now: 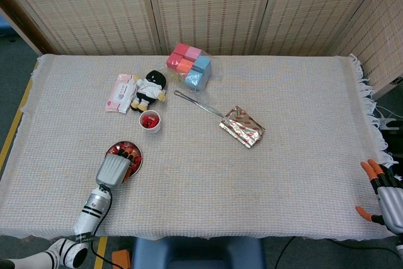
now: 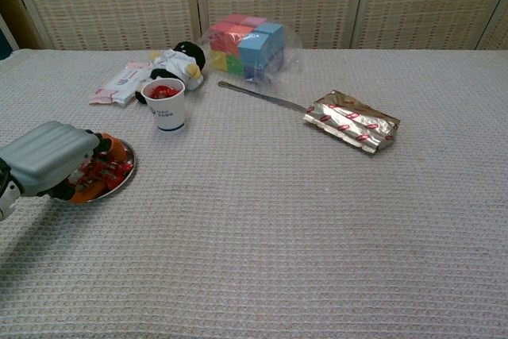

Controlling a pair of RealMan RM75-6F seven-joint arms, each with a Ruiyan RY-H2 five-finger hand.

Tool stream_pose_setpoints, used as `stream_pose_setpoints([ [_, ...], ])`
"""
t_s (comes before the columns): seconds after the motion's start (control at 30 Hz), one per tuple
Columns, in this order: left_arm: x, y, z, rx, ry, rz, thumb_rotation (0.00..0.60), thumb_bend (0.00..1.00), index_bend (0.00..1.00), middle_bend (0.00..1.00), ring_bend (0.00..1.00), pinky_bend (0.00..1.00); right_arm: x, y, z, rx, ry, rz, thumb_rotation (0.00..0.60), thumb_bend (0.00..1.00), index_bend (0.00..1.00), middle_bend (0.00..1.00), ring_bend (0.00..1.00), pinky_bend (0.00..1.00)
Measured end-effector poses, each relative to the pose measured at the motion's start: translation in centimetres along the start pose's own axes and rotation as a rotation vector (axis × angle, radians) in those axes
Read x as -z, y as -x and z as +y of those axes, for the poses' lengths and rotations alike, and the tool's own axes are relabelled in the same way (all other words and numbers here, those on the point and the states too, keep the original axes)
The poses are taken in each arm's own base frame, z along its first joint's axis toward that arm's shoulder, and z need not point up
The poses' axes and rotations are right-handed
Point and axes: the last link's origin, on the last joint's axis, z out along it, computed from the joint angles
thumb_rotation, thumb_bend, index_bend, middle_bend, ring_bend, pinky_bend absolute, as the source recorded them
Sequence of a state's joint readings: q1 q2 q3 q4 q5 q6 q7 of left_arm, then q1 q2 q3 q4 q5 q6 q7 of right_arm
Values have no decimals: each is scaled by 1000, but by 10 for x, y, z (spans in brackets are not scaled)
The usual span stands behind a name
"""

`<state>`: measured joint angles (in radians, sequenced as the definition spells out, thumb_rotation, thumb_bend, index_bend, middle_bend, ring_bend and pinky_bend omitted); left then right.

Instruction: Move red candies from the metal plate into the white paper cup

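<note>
The metal plate (image 1: 140, 157) (image 2: 127, 169) lies near the table's front left and holds several red candies (image 1: 135, 162) (image 2: 105, 169). My left hand (image 1: 113, 169) (image 2: 46, 157) lies over the plate's near side, back up, with its fingers curled down into the candies. The hand's back hides whether anything is between them. The white paper cup (image 1: 150, 123) (image 2: 168, 113) stands upright just beyond the plate, with red candies (image 2: 164, 91) in it. My right hand (image 1: 384, 197) rests at the front right table edge, fingers apart and holding nothing; the chest view does not show it.
Behind the cup lie a plush toy (image 1: 150, 88) (image 2: 178, 61) and a pink tissue pack (image 1: 121, 92) (image 2: 121, 83). A bag of coloured cubes (image 1: 189, 66) (image 2: 248, 41) sits at the back. A long metal tool (image 1: 195, 104) (image 2: 258, 95) leads to a foil packet (image 1: 242, 126) (image 2: 352, 121) mid-table.
</note>
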<state>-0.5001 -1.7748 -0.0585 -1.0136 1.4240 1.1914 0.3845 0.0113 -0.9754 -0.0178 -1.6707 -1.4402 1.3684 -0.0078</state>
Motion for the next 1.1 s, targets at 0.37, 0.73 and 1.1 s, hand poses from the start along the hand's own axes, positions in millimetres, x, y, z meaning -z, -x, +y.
stream_pose_setpoints([
  [0.37,-1,5,-6,10,-15,-15,600,384,446,430,463,955,-1,1,0,2,6,-3,600,91,0,0,0,215],
  [0.73,-3,4,-6,26,-20,-8,600,392,559,537,541,979,-2,1,0,3,10,-4,600,91,0,0,0,220],
  [1.1,-6,-3,-15,132,-49,-1,600,437,642,628,589,993,-3,1,0,5,12,-4,600,90,0,0,0,222],
])
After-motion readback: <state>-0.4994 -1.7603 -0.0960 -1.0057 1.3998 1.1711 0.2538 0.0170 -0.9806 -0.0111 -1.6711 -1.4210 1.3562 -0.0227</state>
